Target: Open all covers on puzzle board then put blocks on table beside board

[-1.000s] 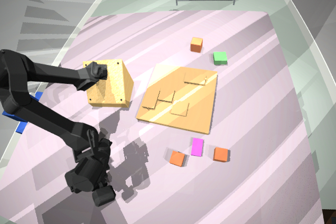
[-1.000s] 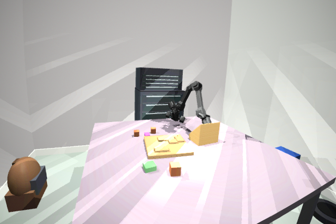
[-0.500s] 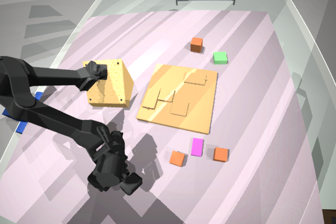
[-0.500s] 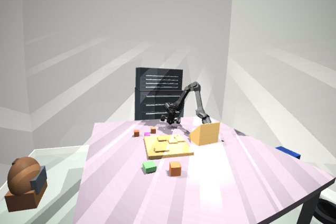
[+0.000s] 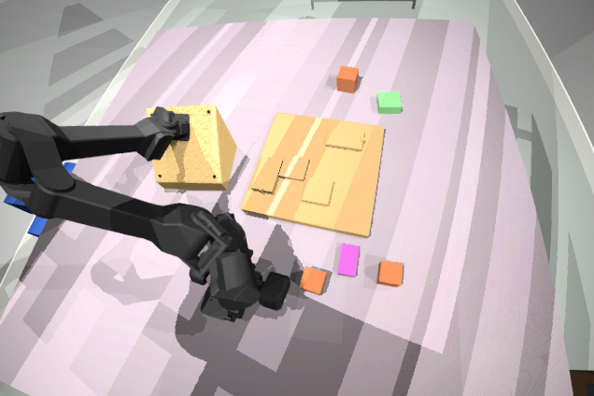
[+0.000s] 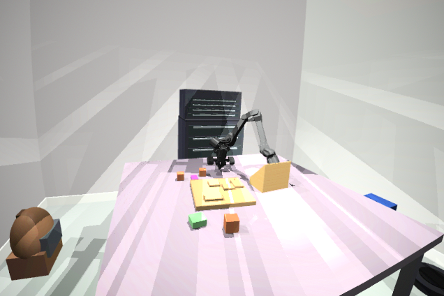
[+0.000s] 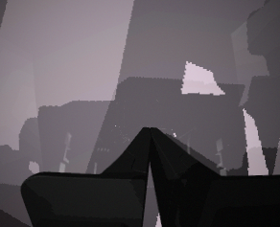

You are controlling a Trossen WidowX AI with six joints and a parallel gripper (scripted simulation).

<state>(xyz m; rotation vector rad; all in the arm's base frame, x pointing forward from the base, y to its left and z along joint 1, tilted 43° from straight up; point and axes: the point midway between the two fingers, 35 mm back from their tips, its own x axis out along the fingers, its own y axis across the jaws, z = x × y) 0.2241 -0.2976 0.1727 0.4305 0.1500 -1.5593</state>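
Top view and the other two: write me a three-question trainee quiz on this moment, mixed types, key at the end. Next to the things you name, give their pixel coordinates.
1. True or false: the green block [image 5: 388,102] [image 6: 197,220] rests on the puzzle board [image 5: 352,179] [image 6: 199,199].
2. Multiple choice: the gripper [image 7: 149,134] is A) open, B) shut on a block, C) shut, holding nothing.
3. Fill in: the flat block between two orange blocks [image 5: 313,280] [image 5: 390,273] in the top view is coloured ____.
Key: 1 false; 2 C; 3 magenta.

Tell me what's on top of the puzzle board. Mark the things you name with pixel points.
Four thin covers show on the puzzle board [image 5: 352,179] [image 6: 201,200]. No loose block is visible on top. Whatever lies under the covers is hidden, so I can't say if any well there holds a block.
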